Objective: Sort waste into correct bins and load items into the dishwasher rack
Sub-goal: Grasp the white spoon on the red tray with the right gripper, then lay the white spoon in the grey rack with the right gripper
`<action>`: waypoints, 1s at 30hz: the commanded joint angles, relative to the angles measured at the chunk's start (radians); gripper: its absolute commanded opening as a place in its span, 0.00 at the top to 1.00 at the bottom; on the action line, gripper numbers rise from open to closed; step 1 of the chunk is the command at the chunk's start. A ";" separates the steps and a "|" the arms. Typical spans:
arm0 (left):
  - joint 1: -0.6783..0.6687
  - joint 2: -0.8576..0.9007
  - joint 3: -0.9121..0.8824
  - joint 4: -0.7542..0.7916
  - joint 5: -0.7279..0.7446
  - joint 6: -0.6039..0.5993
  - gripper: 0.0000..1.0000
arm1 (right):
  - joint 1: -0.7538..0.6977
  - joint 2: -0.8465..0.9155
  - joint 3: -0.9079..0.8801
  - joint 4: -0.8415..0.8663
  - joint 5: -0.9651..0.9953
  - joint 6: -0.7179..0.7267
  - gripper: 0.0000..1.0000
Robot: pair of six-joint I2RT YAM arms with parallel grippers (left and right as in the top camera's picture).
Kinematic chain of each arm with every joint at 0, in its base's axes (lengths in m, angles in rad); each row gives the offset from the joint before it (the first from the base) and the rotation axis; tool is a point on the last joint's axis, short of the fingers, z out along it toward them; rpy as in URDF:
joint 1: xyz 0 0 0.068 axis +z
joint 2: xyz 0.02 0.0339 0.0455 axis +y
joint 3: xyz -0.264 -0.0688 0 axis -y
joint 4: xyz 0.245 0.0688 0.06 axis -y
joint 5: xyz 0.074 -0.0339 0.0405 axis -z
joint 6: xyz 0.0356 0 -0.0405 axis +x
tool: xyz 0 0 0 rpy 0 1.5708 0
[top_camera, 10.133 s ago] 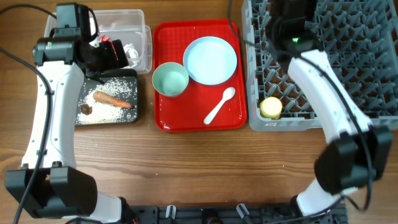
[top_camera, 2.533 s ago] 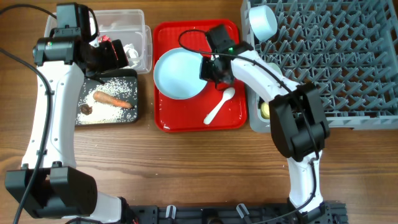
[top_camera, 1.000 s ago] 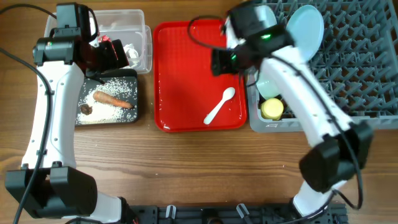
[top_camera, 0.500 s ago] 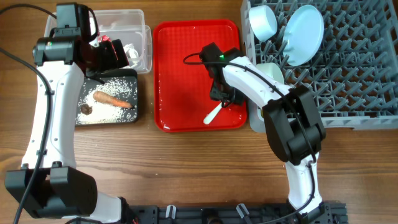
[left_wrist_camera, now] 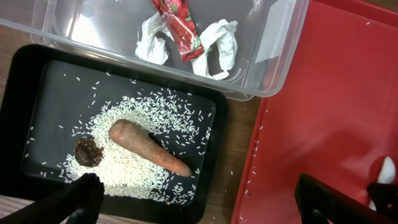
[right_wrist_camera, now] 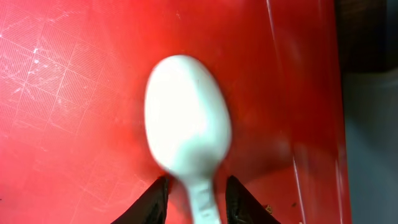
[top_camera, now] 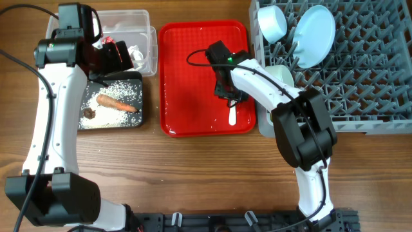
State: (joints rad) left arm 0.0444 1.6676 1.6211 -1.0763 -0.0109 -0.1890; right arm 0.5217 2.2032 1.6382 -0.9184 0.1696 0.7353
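Note:
My right gripper (top_camera: 226,93) (right_wrist_camera: 198,186) is low over the red serving tray, part open astride the handle of the white spoon (right_wrist_camera: 186,124) (top_camera: 232,116), which looks blurred. My left gripper (top_camera: 116,57) (left_wrist_camera: 199,190) is open and empty above the bins. The clear tub (left_wrist_camera: 273,68) holds the red wrapper (left_wrist_camera: 180,28) and white tissue (left_wrist_camera: 214,46). The black tray (left_wrist_camera: 37,93) holds the carrot stick (left_wrist_camera: 149,149), rice (left_wrist_camera: 124,168) and brown lump (left_wrist_camera: 89,151). The grey rack (top_camera: 360,77) holds the blue plate (top_camera: 315,29), blue bowl (top_camera: 271,22) and green bowl (top_camera: 278,72). The yellow cup is hidden.
The red serving tray (top_camera: 187,77) lies between the bins and the rack, holding only the spoon and a few stray rice grains. The right arm reaches across the rack's left edge. Bare wooden table (top_camera: 206,167) runs along the front.
The right arm stood the plate in the rack and dropped to the spoon. Over the last half second the spoon has turned from slanted to straight between the fingers. The left arm is unchanged.

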 commanded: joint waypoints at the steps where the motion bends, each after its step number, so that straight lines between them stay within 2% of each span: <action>1: 0.006 -0.024 0.014 0.000 -0.009 0.001 0.00 | -0.005 0.017 -0.014 -0.005 0.018 -0.029 0.71; 4: 0.006 -0.024 0.014 0.000 -0.009 0.001 0.00 | -0.005 0.017 -0.014 0.000 0.020 -0.056 0.76; 5: 0.006 -0.024 0.014 0.000 -0.009 0.001 0.00 | -0.005 0.017 -0.014 0.003 0.048 -0.055 0.69; 6: 0.006 -0.024 0.014 0.000 -0.009 0.001 0.00 | -0.005 0.017 -0.014 0.007 0.084 -0.055 0.56; 7: 0.006 -0.024 0.014 0.000 -0.009 0.001 0.00 | -0.005 0.017 -0.014 0.014 0.109 -0.055 0.51; 11: 0.006 -0.024 0.014 0.000 -0.009 0.001 0.00 | -0.018 0.017 -0.025 0.074 0.127 -0.063 0.50; 14: 0.006 -0.024 0.014 0.000 -0.009 0.001 0.00 | -0.022 0.017 -0.076 0.132 0.122 -0.081 0.51; 17: 0.006 -0.024 0.014 0.000 -0.009 0.001 0.00 | -0.022 0.017 -0.092 0.139 0.107 -0.082 0.66; 21: 0.006 -0.024 0.014 0.000 -0.009 0.001 0.00 | -0.022 0.017 -0.092 0.135 0.061 -0.108 0.73; 26: 0.006 -0.024 0.014 0.000 -0.010 0.001 0.00 | -0.022 -0.005 -0.074 0.108 0.056 -0.145 0.74; 30: 0.006 -0.024 0.014 0.000 -0.009 0.001 0.00 | -0.033 -0.112 -0.013 0.063 0.004 -0.214 0.73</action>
State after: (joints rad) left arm 0.0444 1.6676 1.6211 -1.0767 -0.0109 -0.1890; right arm 0.5018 2.1761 1.5909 -0.8368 0.2207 0.5720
